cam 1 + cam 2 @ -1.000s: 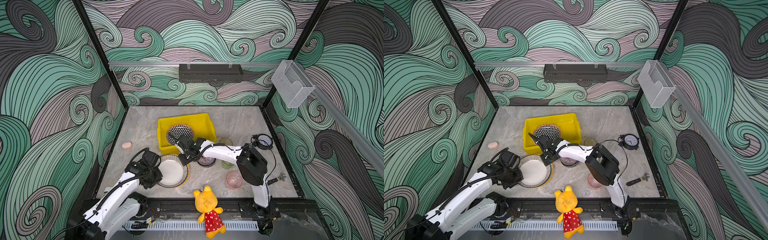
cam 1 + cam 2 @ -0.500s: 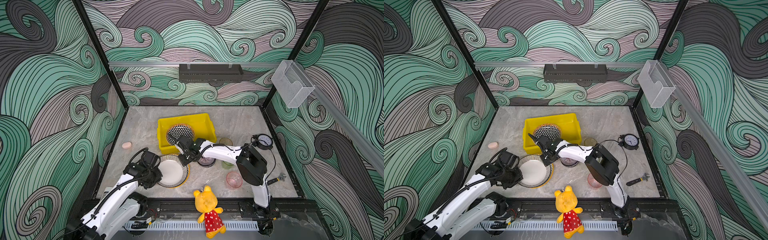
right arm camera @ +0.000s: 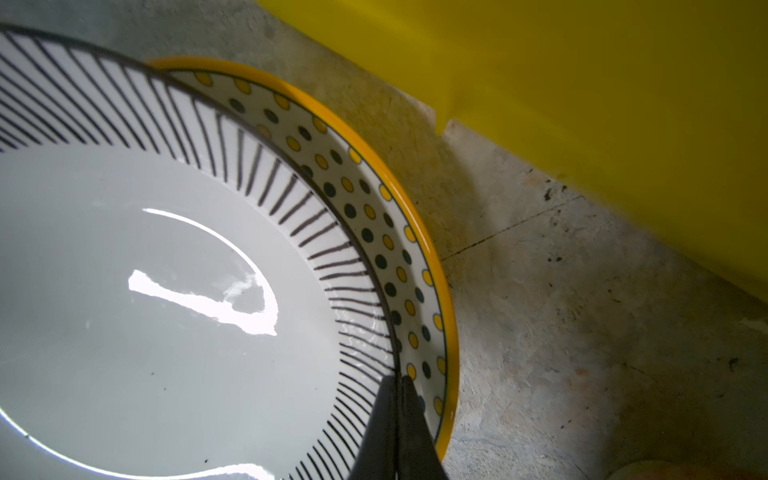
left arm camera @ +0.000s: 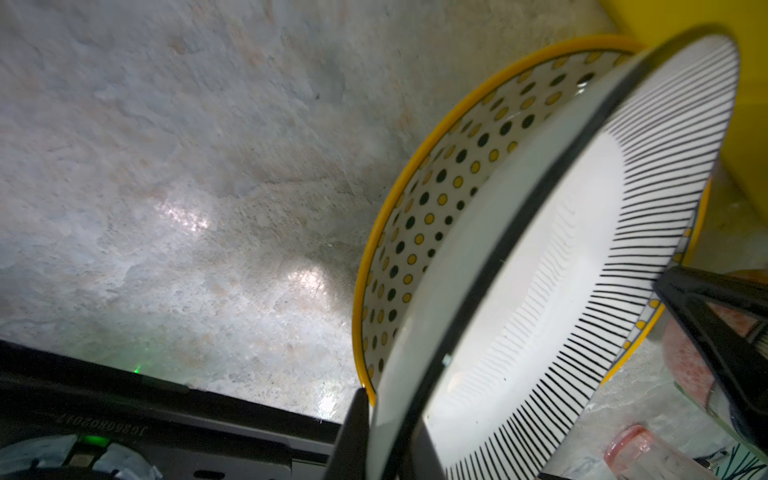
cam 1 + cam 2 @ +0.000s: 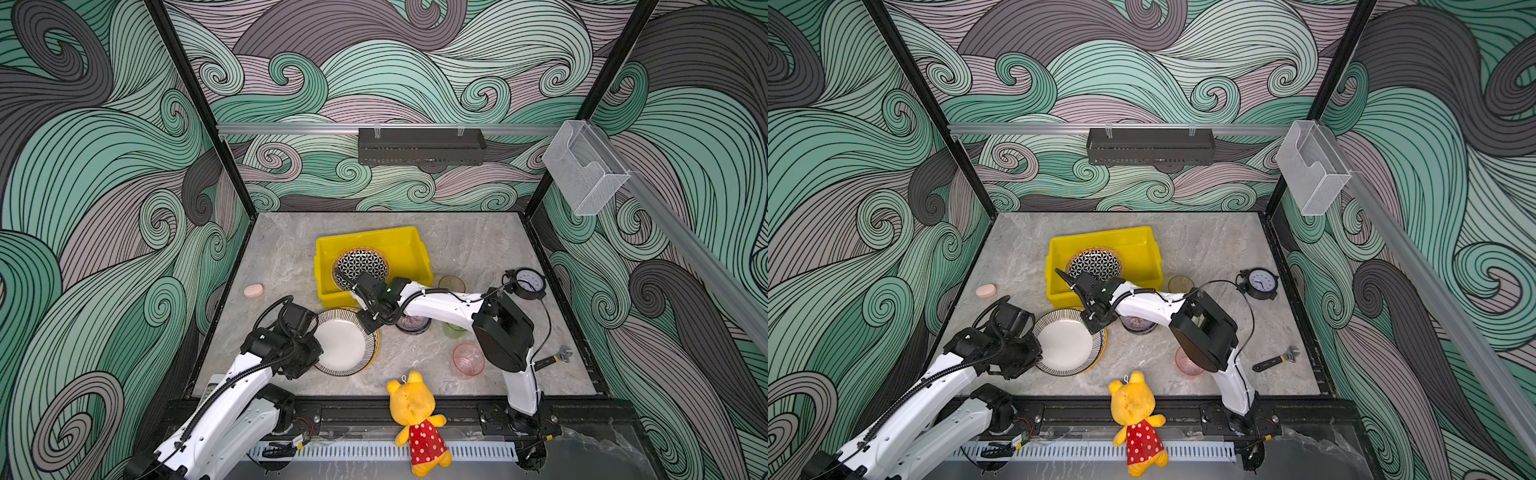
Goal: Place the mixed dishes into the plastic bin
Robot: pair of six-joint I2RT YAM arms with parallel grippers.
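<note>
Lying on mottled grey tabletop (image 5: 478, 249) between swirl-papered walls (image 5: 374, 83), glossy round striped-rim plate (image 5: 347, 343) atop dotted-rim plate (image 4: 436, 187), nearer than yellow plastic bin (image 5: 370, 237), left gripper (image 4: 388, 415) pinching its rim, right gripper (image 3: 399, 399) pressed together.

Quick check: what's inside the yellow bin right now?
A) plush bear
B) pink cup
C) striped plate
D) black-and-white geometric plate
D: the black-and-white geometric plate lies inside the yellow bin, while the striped plate and the pink cup sit outside it.
</note>
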